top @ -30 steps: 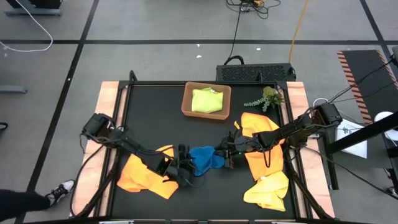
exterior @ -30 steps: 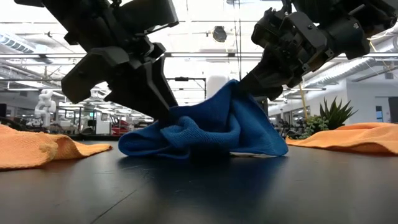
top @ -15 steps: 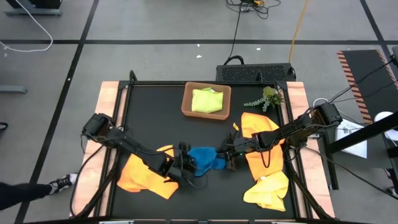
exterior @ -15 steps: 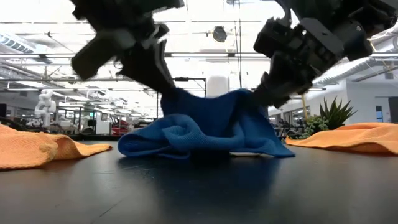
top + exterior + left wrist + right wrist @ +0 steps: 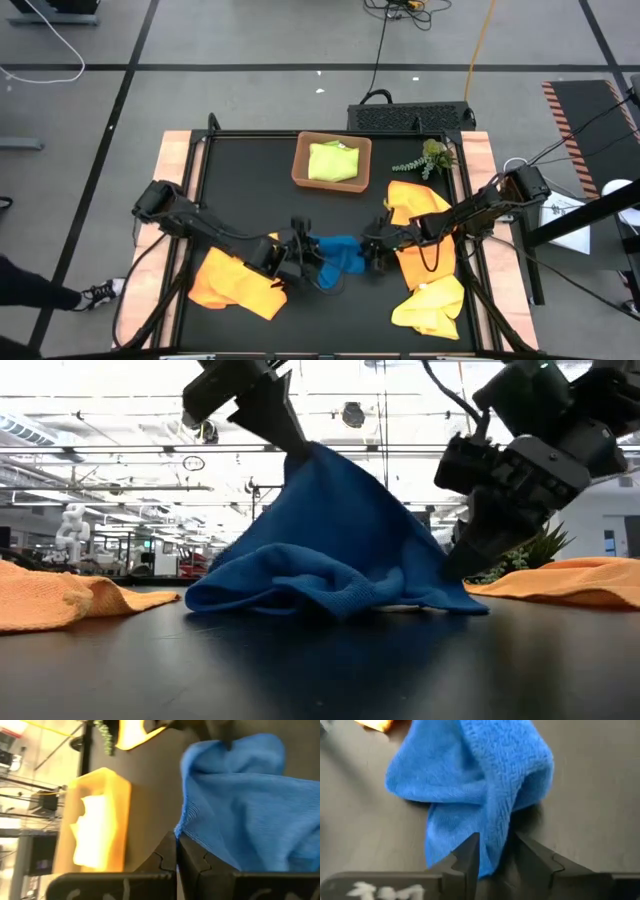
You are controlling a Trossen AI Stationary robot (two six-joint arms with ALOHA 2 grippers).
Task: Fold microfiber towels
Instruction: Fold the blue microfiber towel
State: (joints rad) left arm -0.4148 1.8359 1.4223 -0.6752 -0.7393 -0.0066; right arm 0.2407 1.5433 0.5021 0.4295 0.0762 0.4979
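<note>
Black tabletop (image 5: pixel 250 170) carries everything; places below are relative to the blue towel (image 5: pixel 338 256), which sits near the middle of the front half. Orange towel (image 5: pixel 235 280) lies crumpled to the left of it, near the front edge. Second orange towel (image 5: pixel 415 235) lies to the right of it, with a yellow towel (image 5: pixel 432 302) further right and nearer the front. Brown tray (image 5: pixel 332 161) stands behind it toward the back edge, holding a lime towel (image 5: pixel 333 163). Plant sprig (image 5: pixel 428 157) lies behind and right of it. Left tool (image 5: pixel 177 851) is pressed together, pinching one blue towel edge and lifting it into a peak (image 5: pixel 320 500). Right tool (image 5: pixel 495 852) is at its right side, fingers spread with a blue fold between them.
</note>
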